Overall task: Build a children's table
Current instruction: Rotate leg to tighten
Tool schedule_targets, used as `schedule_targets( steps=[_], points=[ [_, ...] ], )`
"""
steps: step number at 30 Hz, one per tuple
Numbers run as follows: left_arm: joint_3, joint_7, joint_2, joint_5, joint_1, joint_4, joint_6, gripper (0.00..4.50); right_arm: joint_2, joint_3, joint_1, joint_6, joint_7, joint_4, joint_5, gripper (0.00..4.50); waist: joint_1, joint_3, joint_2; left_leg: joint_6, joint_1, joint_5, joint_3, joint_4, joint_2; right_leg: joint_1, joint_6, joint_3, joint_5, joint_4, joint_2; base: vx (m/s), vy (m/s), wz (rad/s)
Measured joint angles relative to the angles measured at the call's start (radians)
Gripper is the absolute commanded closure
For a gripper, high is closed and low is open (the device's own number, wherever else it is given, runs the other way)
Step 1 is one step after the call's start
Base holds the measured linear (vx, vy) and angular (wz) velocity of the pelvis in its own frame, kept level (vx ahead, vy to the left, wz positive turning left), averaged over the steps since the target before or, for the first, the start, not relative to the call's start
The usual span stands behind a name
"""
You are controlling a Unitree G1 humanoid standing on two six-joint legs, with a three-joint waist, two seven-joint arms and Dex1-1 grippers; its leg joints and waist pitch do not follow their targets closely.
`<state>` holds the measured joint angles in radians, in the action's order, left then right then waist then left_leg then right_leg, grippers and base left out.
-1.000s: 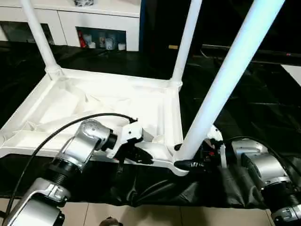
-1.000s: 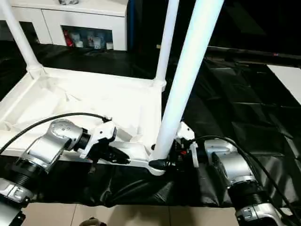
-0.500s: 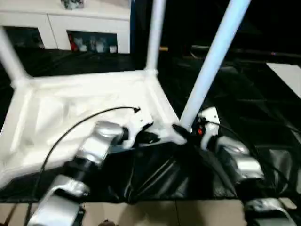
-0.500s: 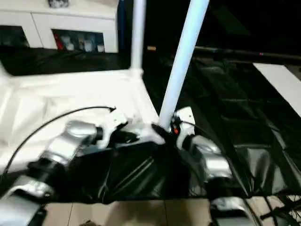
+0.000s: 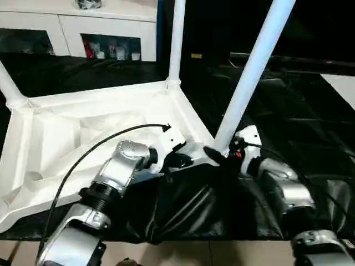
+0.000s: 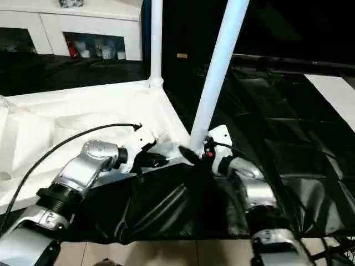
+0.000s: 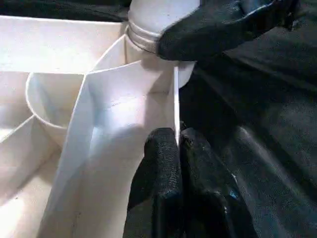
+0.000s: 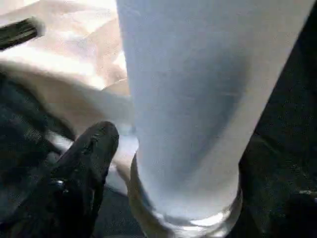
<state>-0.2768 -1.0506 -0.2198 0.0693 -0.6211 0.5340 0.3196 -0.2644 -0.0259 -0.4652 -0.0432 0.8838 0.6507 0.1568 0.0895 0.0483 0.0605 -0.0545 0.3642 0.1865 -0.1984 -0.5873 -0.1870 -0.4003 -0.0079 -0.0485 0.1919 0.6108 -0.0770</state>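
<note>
Legs standing in the tabletop: three (all white).

You've got the table top lying underside-up, left of centre, on the black sheet. Three legs stand in corner sockets: far left, top centre, nearest corner. Cabinet sits upper left, behind.

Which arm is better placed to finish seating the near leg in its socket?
Right, probably. The right gripper is at the near leg's base; the left gripper is shut on the tabletop's rim.
</note>
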Motion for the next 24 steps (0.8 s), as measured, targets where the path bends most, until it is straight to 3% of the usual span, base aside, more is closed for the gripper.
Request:
schedule_targets(
  steps=[5,10,18,24],
  points=[
    [-0.016,-0.135,-0.050,-0.029,0.000,-0.005,-0.010,4.50,-0.096,-0.057,0.004,-0.011,0.265,-0.070,0.022,0.67,0.006,0.000,0.000,0.005,0.004,-0.003,0.000,0.000,-0.001,-0.002,0.000,-0.003,0.001,0.000,0.000,0.000,0.000,0.00],
    [-0.036,-0.264,-0.099,-0.048,0.009,-0.012,-0.030,4.50,-0.140,-0.106,0.025,-0.025,0.444,-0.125,0.057,1.02,0.015,0.000,0.001,0.001,0.002,0.000,-0.001,-0.002,-0.003,0.000,-0.001,-0.004,0.000,0.000,0.000,0.000,0.000,0.00],
    [-0.055,-0.342,-0.129,-0.057,0.015,-0.012,-0.067,4.50,-0.157,-0.136,0.031,-0.042,0.536,-0.142,0.067,1.75,0.024,0.000,0.001,0.001,0.002,0.000,-0.001,-0.003,-0.004,0.000,-0.001,-0.004,0.000,0.002,0.000,0.000,0.000,0.00],
    [-0.058,-0.352,-0.137,-0.056,0.016,-0.009,-0.096,4.50,-0.157,-0.144,0.031,-0.010,0.530,-0.142,0.054,2.22,0.024,0.000,0.001,0.001,0.002,0.000,-0.001,-0.003,-0.003,0.001,-0.001,-0.004,0.000,0.001,0.000,0.000,0.000,0.00]
  ],
)
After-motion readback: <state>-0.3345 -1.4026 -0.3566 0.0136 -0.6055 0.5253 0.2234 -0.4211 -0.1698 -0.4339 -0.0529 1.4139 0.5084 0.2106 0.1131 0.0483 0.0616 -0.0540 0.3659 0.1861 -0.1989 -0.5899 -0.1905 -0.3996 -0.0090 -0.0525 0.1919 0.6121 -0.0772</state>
